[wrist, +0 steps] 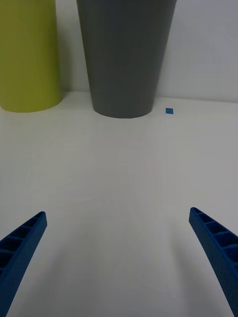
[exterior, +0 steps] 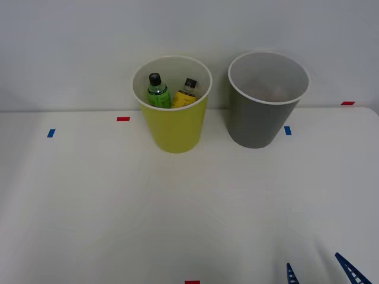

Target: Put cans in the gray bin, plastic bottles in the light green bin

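Both plastic bottles (exterior: 172, 92) sit in the light green bin (exterior: 177, 127), well apart from the gripper (exterior: 323, 273).

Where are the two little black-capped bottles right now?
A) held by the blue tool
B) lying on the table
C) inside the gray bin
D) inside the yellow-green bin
D: the front view shows the green-label bottle and the yellow-label bottle standing inside the light green bin, while the right tool is open and holds nothing.

Smooth matt plastic gray bin (exterior: 256, 121) and light green bin (exterior: 176, 127), ribbed end effector (wrist: 119, 257).
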